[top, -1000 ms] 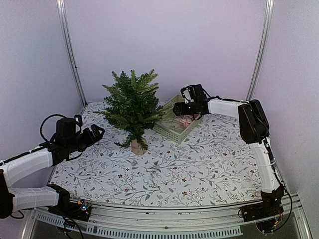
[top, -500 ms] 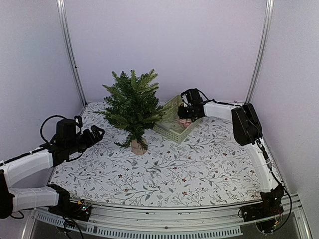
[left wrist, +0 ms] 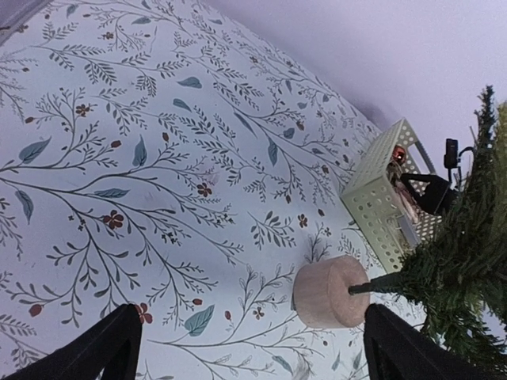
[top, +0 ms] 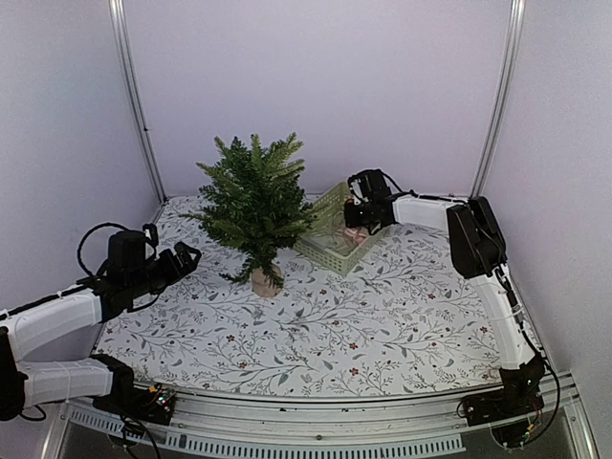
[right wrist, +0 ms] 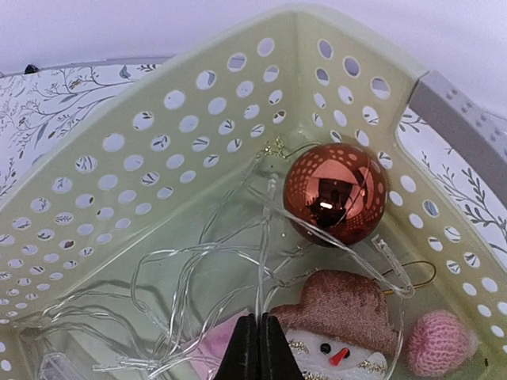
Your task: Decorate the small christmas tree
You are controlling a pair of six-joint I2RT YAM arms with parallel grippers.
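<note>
The right gripper point(right wrist: 258, 324) is down inside a pale green perforated plastic basket point(right wrist: 158, 134) with its two black fingertips pressed together. A clear plastic light string point(right wrist: 182, 293) loops across the basket floor, and one strand runs straight to where the tips meet; I cannot tell whether it is pinched between them. Just beside the tips lies a flat snowman ornament with a brown hat point(right wrist: 341, 332). Beyond it a shiny copper-red ball ornament point(right wrist: 337, 192) sits in the corner of the basket, and a pink knitted pom-pom point(right wrist: 440, 340) rests against the right wall.

From above, the right arm reaches across to the basket at the back of the floral-print tablecloth point(top: 382, 316).

The left gripper point(left wrist: 252, 317) has its fingers spread wide with nothing between them. It hangs over the left side of the table, pointing towards the tree and well apart from it.

The small christmas tree point(top: 253, 206) stands upright on its tan cylindrical base point(left wrist: 329, 291), left of centre and near the back. It is just left of the basket, and its right-hand branches reach over the basket's nearest corner.
</note>
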